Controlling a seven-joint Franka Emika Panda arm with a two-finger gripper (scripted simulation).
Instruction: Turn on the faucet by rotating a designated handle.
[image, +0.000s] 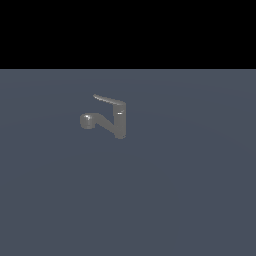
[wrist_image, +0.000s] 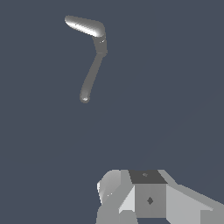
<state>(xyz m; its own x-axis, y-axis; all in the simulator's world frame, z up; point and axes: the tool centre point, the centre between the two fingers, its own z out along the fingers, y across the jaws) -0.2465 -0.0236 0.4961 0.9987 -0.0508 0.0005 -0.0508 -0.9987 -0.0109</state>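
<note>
Faucet (image: 118, 122) stands alone on grey worktop (image: 190, 200), upright body, toward exterior view's left of centre. Handle (image: 107, 100) thin, tapered, long axis sideways from body top toward exterior view's left, slightly raised at tip. Thicker spout slants up same side. Wrist view: faucet (wrist_image: 99, 43) well apart from tool (wrist_image: 144, 197); fingers hidden, opening cannot tell. No writing readable.

gripper (wrist_image: 131, 197) — pale grey fingers partly in wrist view | jaw spacing unclear — nothing held
</note>
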